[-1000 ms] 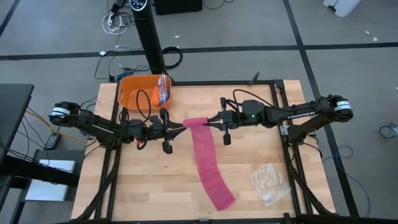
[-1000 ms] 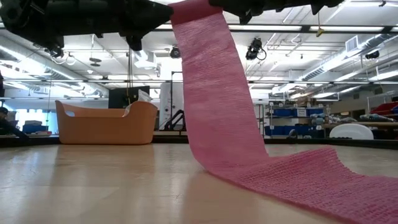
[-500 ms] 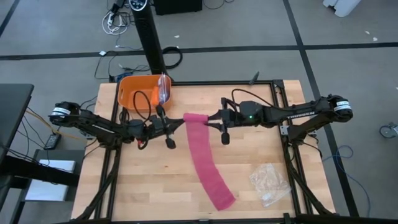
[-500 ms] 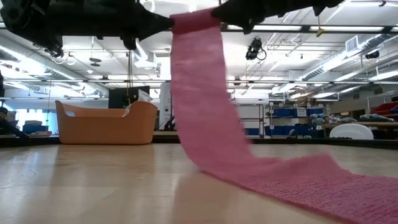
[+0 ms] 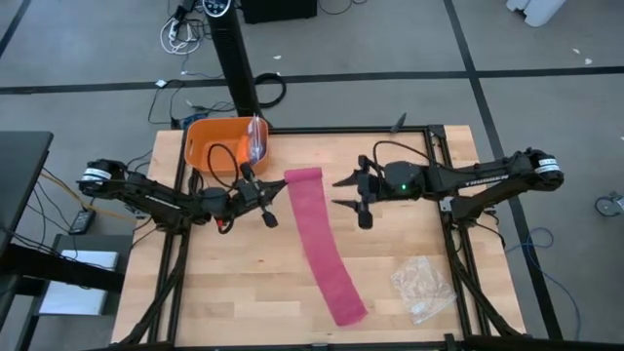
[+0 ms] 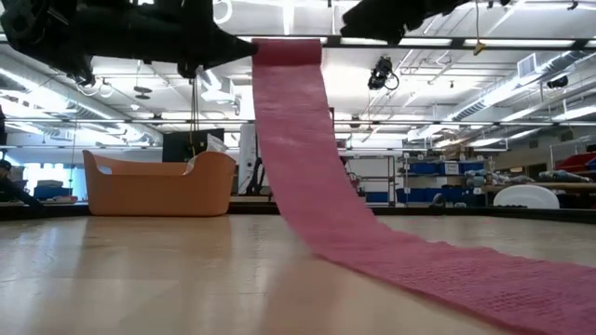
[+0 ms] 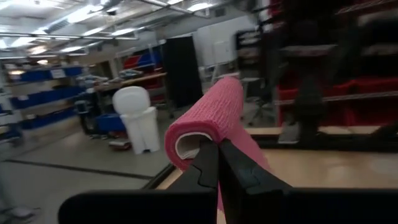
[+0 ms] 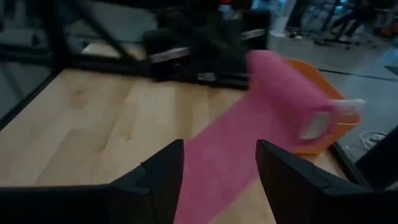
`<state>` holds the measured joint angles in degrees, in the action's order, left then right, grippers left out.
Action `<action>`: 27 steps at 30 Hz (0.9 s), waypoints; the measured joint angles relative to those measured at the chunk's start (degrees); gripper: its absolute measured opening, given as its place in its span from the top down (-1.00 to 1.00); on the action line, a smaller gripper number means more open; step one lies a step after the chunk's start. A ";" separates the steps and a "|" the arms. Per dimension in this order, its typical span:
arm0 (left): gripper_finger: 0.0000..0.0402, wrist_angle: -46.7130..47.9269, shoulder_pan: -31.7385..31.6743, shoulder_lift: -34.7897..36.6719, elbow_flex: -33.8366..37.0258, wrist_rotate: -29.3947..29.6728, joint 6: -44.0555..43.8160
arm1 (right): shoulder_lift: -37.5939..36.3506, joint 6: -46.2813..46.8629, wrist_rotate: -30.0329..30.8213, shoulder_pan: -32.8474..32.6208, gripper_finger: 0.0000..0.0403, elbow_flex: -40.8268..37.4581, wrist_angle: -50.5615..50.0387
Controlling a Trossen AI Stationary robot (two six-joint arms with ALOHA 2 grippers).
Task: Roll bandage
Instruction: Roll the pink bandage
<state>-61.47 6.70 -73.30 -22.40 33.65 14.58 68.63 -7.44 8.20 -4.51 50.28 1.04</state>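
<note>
The magenta-pink bandage (image 5: 322,244) has a small roll at its upper end (image 5: 303,175), held up above the table. A long flat strip hangs from the roll (image 6: 287,51) and trails over the table toward the near edge, its lower end (image 5: 346,312) lying flat. My left gripper (image 5: 280,185) is shut on the roll's left end. My right gripper (image 5: 341,192) stands open just right of the roll and touches nothing; in its wrist view the fingers (image 8: 158,174) frame the strip from a distance. My left gripper pinches the roll's open end at its lower rim (image 7: 208,142) between its two shut fingers (image 7: 217,165). It comes in about level from the table's left, along the roll's axis. The roll is lifted clear and lies level; the strip hangs slack to the table.
An orange tub (image 5: 226,144) stands at the far left, holding a clear item. A crinkled clear plastic bag (image 5: 422,288) lies near the right front corner. The black table frame (image 5: 434,136) runs around the wooden top.
My right gripper has opened, let go of the roll's right end and drawn back toward the table's right edge. My left gripper has turned about its wrist while moving a little toward the table's far edge with the roll. The hanging strip has swung and now falls straighter.
</note>
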 joint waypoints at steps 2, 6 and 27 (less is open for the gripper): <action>0.98 0.29 -0.05 -0.02 0.09 2.25 1.01 | 0.00 -0.10 1.09 -2.51 0.01 0.02 -3.48; 0.99 1.99 -0.69 -0.44 0.13 3.28 1.87 | 2.48 3.71 2.64 -8.46 0.06 0.02 -9.10; 0.99 7.23 -4.85 -2.14 0.14 5.24 3.24 | 27.08 38.50 -1.96 -31.33 0.10 5.58 -7.21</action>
<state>-54.24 1.85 -75.44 -22.26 38.89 17.82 95.71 31.06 6.24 -35.84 55.86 -6.17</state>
